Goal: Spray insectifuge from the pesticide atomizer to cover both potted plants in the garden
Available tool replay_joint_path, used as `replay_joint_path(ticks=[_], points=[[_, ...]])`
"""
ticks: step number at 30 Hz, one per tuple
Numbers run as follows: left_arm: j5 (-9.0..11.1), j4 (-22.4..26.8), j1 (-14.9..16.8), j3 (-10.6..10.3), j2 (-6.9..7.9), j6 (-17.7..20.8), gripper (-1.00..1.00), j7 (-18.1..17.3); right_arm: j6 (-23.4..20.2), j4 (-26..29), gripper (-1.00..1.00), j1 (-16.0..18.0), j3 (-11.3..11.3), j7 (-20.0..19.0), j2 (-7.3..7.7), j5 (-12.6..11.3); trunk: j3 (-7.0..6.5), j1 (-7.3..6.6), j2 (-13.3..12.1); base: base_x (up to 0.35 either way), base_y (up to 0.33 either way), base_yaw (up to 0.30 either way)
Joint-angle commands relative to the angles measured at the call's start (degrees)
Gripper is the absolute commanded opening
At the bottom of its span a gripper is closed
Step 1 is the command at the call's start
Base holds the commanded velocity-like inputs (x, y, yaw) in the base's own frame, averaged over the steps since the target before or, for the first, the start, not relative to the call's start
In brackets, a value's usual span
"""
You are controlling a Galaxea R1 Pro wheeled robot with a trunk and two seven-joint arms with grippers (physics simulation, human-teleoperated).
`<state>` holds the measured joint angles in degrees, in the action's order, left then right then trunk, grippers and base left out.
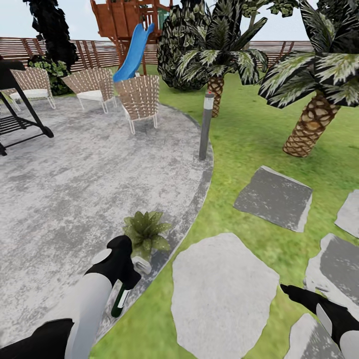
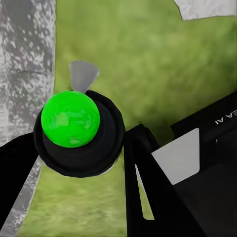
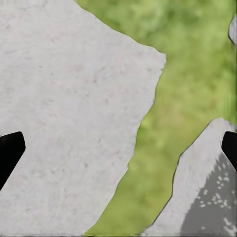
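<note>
Here the left gripper (image 1: 128, 273), at the lower left of the head view, is clamped on the pesticide atomizer (image 1: 121, 297): the slim dark green body with its pale label hangs below the fingers, and a white part of the gripper projects just above them toward the potted plant (image 1: 146, 232). No print on the label can be read. In the left wrist view the black fingers (image 2: 143, 177) flank the bottle, seen end-on as a bright green round (image 2: 70, 118) in a dark ring; partial white lettering, shown inverted, reads about "EA AI" on the gripper body at the right edge. The left arm, white forearm and black wrist, rises from the bottom left corner toward the plant. The plant stands on the rim of the round grey patio (image 1: 75, 189), just beyond the left gripper.

The right gripper (image 1: 304, 294), at the lower right of the head view, points toward frame centre over a pale stepping slab (image 1: 222, 294); in the right wrist view its fingertips (image 3: 10, 153) sit at opposite frame edges, spread wide and holding nothing, above slabs and lawn (image 3: 197, 74).

A grey bollard lamp (image 1: 206, 124) stands at the patio edge, upper centre, with wicker chairs (image 1: 140, 99), palms (image 1: 311, 119) and a blue slide (image 1: 133, 52) beyond.
</note>
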<state>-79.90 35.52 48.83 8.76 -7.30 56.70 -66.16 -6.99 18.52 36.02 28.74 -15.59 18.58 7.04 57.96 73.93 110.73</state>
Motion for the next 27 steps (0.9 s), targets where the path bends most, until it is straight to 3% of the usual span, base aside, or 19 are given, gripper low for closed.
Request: replay_joint_path(ticks=[1, 14, 27], points=[[-0.6, 0.1, 0.0, 0.4, -0.08, 0.3, -1.00, -0.5, -0.3, 0.1, 1.00, 0.0, 0.5, -0.4, -0.03, 0.6, 0.04, -0.04, 0.0, -0.343, 0.000, 0.000], [-0.7, 0.1, 0.0, 0.4, -0.05, 0.2, -1.00, -0.5, -0.3, 0.2, 1.00, 0.0, 0.5, -0.4, -0.03, 0.6, 0.03, -0.04, 0.0, -0.314, 0.000, -0.003], [-0.4, 0.1, 0.0, 0.4, -0.08, 0.0, -1.00, -0.3, -0.3, 0.2, 1.00, 0.0, 0.6, -0.4, -0.03, 0.4, -0.88, -0.04, 0.0, -0.227, 0.000, -0.144]])
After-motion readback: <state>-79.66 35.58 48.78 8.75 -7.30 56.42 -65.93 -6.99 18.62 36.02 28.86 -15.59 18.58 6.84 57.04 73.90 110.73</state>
